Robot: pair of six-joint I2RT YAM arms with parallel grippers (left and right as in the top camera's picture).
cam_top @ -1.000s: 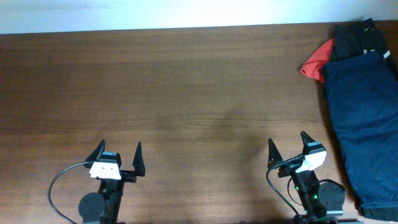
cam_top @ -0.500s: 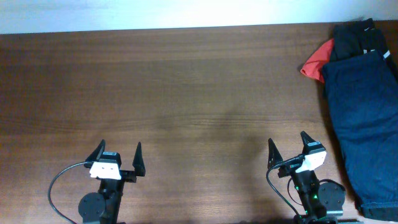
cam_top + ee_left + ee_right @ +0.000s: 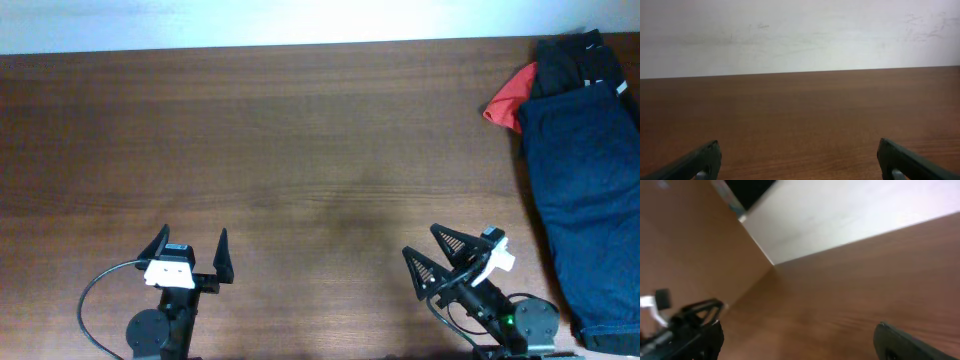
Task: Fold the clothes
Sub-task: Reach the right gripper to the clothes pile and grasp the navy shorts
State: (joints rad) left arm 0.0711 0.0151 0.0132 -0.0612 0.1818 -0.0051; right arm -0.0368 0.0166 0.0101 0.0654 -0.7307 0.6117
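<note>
Your navy jeans [image 3: 585, 200] run far-to-near along the table [image 3: 300, 150]'s right edge; left gripper [image 3: 194, 234] and right gripper [image 3: 419, 240] gape empty.

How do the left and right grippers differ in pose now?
The left gripper points straight ahead; the right gripper is turned toward its left. The left gripper stands far from the dark blue garment; the right gripper is nearer it. Both are open and hold nothing.
</note>
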